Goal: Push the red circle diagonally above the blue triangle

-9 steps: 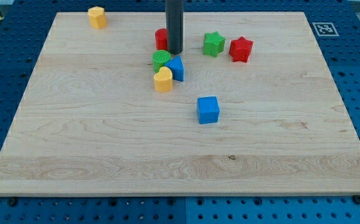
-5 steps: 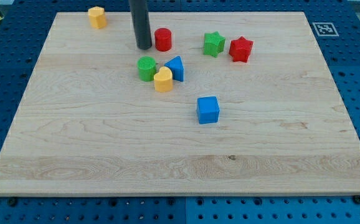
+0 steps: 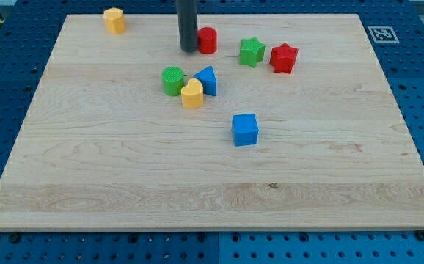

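The red circle (image 3: 208,39) stands near the board's top, above the blue triangle (image 3: 207,80). My tip (image 3: 188,50) touches the board right at the red circle's left side, with the dark rod rising out of the view's top. The blue triangle lies lower, with a green circle (image 3: 172,80) to its left and a yellow heart-like block (image 3: 192,94) touching its lower left.
A green star (image 3: 251,51) and a red star (image 3: 284,57) sit to the right of the red circle. A blue cube (image 3: 245,129) lies near the board's middle. A yellow block (image 3: 114,19) sits at the top left. The wooden board (image 3: 87,169) ends close behind the red circle.
My tip swung from the red circle's right side round to its left, then moved right and pushed it right and slightly up. The green circle shifted left earlier.
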{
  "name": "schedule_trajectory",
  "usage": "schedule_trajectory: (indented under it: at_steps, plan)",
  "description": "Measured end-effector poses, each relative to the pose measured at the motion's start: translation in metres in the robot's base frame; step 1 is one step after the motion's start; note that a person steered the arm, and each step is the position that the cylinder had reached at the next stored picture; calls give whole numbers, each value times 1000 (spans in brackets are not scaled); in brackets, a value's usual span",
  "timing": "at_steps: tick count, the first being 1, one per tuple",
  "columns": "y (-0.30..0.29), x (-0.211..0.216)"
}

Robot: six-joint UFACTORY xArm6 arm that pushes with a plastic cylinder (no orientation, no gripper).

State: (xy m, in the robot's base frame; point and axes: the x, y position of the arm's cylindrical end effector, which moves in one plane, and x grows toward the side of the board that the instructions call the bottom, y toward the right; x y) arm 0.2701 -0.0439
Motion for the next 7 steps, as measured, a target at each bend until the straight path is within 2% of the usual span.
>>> schedule_trajectory:
  at_steps: [1,3,4,5,6,7]
  plan:
    - [1,-23]
    - [8,31]
    - [32,18]
    - [35,-14]
    - [35,-29]
    - [38,-19]
